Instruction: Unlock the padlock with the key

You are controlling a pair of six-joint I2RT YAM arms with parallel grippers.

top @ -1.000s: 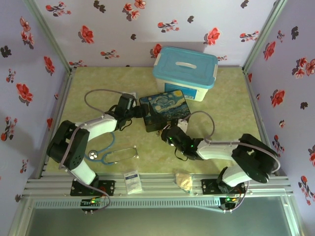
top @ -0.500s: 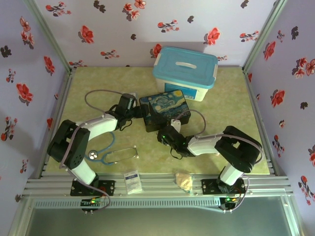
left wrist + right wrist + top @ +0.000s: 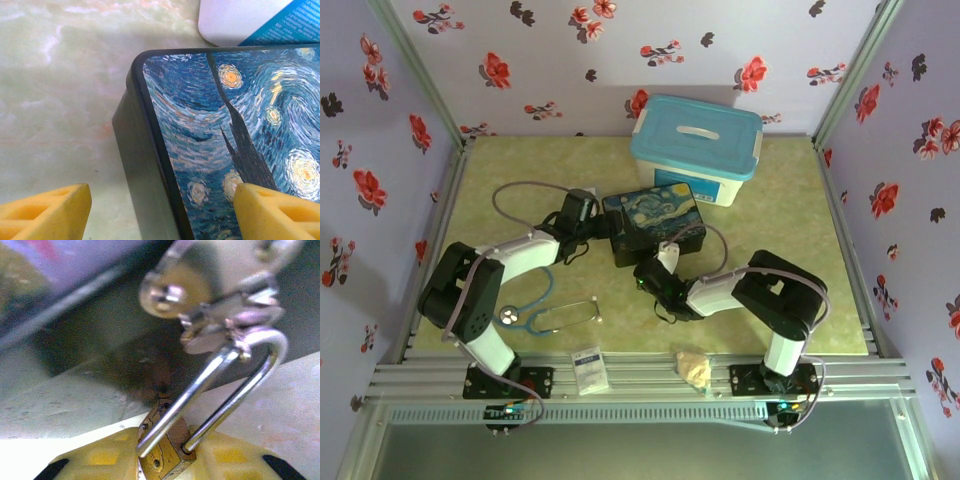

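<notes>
Your right jaws (image 3: 163,464) pinch the padlock (image 3: 162,442) by its brass body. Its shackle runs up through the clasp (image 3: 225,315) at the tin's (image 3: 210,125) 6 o'clock edge. Your left jaws (image 3: 160,210) stand wide and empty, straddling the tin's 9 o'clock corner. Grip squarely, don't tug the clasp, and steady the tin.

Pale green marbled counter (image 3: 800,240). Blue-lidded white bin (image 3: 696,148) at far edge; painted tin (image 3: 653,222) just before it. Stethoscope (image 3: 535,315) lies near-left.
</notes>
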